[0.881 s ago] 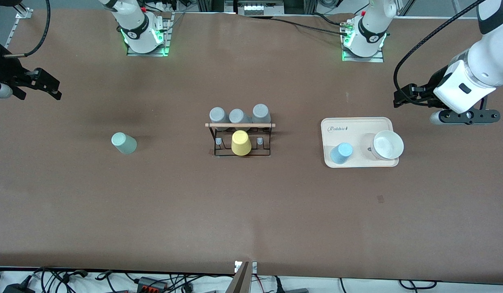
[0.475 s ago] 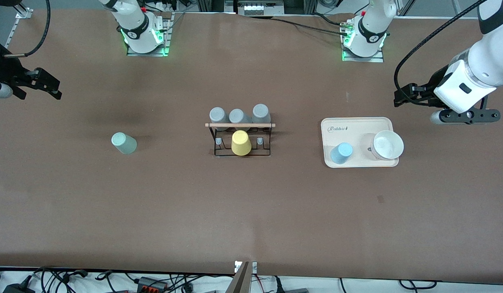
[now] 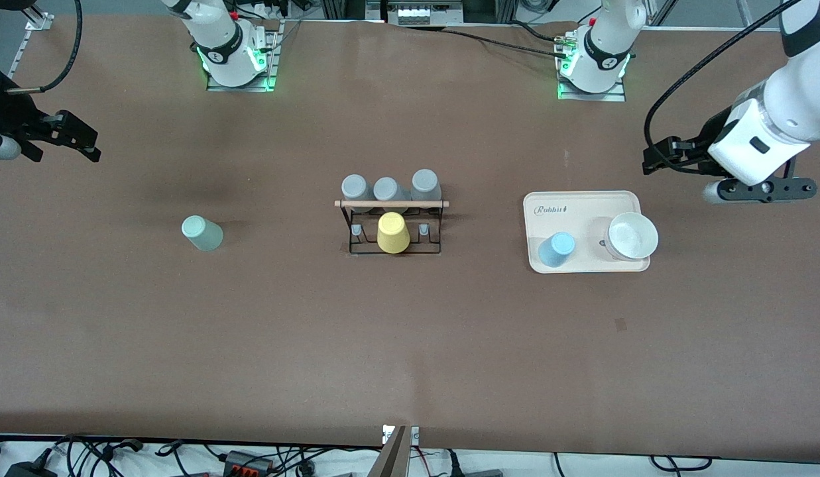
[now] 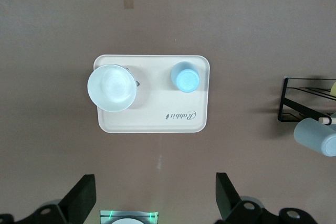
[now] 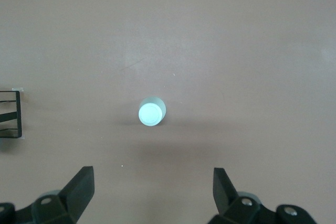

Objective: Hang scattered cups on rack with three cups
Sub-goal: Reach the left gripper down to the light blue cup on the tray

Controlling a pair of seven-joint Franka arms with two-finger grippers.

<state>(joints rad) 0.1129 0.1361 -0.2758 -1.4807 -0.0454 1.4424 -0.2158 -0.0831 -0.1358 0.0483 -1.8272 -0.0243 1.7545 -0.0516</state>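
Observation:
The mint-green cup (image 3: 201,232) stands upside down on the table toward the right arm's end; it also shows in the right wrist view (image 5: 151,113). The light blue cup (image 3: 556,249) stands upside down on the cream tray (image 3: 582,205), also in the left wrist view (image 4: 185,76). The black rack (image 3: 391,204) at mid-table carries three grey cups (image 3: 386,189) and a yellow cup (image 3: 392,232). My right gripper (image 3: 90,146) hangs open and empty, high over the table's end (image 5: 152,188). My left gripper (image 3: 648,161) hangs open and empty over the table beside the tray (image 4: 155,195).
A white bowl (image 3: 632,236) sits on the tray next to the blue cup, also seen in the left wrist view (image 4: 112,87). The rack's end and one grey cup (image 4: 315,136) show in the left wrist view. Cables lie along the table's near edge.

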